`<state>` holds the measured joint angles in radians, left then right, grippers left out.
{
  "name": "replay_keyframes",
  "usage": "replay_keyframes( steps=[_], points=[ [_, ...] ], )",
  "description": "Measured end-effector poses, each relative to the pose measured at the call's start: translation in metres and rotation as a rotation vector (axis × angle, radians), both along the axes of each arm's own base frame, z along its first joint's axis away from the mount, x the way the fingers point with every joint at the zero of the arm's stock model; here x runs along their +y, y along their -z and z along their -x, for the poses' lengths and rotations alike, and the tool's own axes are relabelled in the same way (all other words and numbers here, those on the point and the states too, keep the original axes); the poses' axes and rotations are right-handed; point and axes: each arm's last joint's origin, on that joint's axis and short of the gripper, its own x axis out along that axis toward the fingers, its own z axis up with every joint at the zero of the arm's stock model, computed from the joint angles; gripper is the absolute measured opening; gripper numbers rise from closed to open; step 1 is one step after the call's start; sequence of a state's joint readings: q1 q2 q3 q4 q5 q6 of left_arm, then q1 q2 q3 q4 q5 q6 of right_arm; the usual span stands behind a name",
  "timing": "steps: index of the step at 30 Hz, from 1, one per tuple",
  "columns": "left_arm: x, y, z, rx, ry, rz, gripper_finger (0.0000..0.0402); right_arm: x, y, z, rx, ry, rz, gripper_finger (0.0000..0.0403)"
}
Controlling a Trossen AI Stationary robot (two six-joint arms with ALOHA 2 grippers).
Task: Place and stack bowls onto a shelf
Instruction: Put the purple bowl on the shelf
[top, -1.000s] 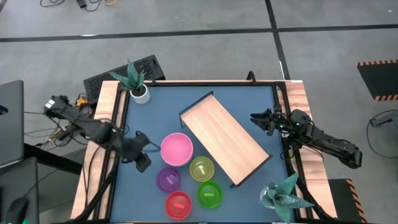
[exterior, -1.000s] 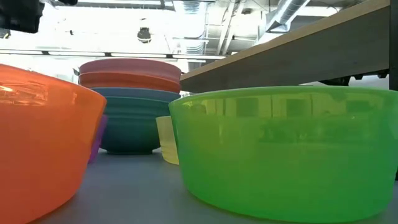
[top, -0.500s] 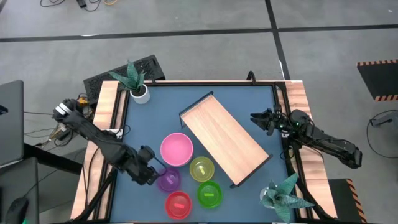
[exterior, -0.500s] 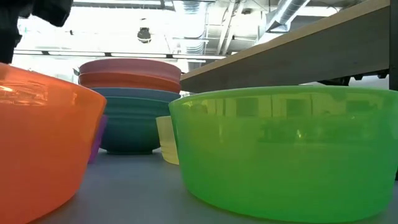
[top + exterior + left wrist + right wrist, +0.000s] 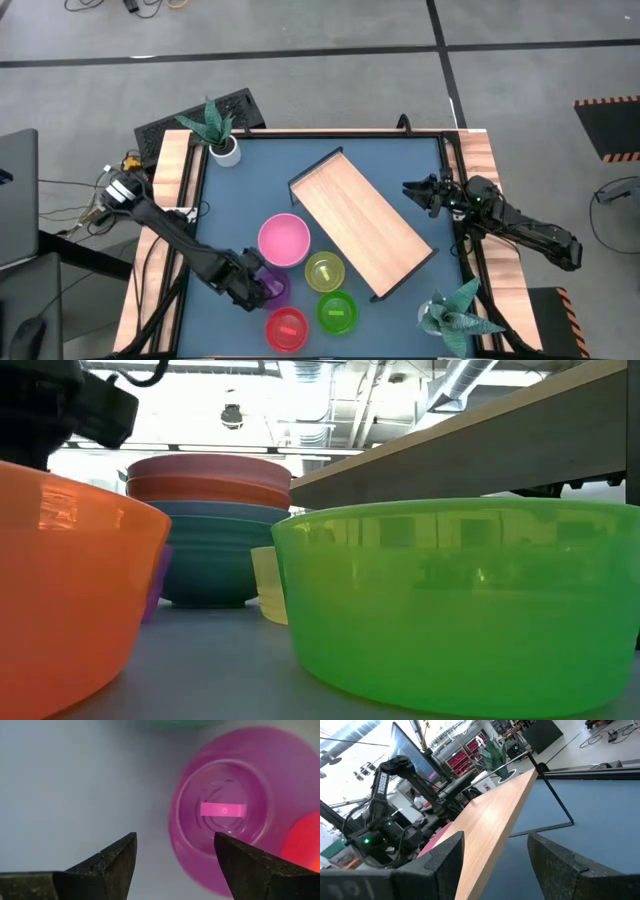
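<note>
So the left gripper (image 5: pixel 175 862) is spread wide with nothing in it, hanging right over the near rim of the small purple bowl (image 5: pixel 232 822). Looks to me like it's lining up to pinch that rim, one finger inside and one out. The bowl is translucent plastic, sitting upright, with a little rectangular label stuck in the bottom. Just past it sit the red bowl (image 5: pixel 287 329) and yellow-green bowl (image 5: pixel 324 271), with the pink bowl (image 5: pixel 284 240) alongside. Further out, the wooden shelf (image 5: pixel 360 224) lies diagonally, bare. The right gripper (image 5: pixel 417 192) waits beyond that at the far table edge, fingers apart, empty.
</note>
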<state>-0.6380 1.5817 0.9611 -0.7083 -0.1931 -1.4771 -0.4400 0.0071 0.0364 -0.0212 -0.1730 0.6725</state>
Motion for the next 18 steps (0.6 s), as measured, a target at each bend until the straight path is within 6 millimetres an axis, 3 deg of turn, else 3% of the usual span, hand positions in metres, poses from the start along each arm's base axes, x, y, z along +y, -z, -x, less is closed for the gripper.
replay_keyframes(
  steps=[4, 7, 16, 18],
  points=[
    [-0.0036, 0.0089, -0.0047, 0.004, 0.002, 0.002, 0.0245, 0.0, 0.0, 0.0, 0.0, 0.0, 0.0, 0.0245],
    [-0.0034, 0.009, -0.0048, 0.005, 0.0, 0.001, 0.0216, 0.0, 0.0, 0.0, 0.0, 0.0, 0.0, 0.0245],
    [-0.0022, 0.0094, -0.0033, 0.021, -0.001, -0.01, 0.0022, 0.0, 0.0001, 0.0, 0.001, 0.0, 0.0, 0.0245],
    [-0.0021, 0.0095, -0.0031, 0.024, -0.001, -0.011, 0.0009, 0.0, 0.0001, 0.0, 0.001, 0.0, 0.0, 0.0245]
  ],
)
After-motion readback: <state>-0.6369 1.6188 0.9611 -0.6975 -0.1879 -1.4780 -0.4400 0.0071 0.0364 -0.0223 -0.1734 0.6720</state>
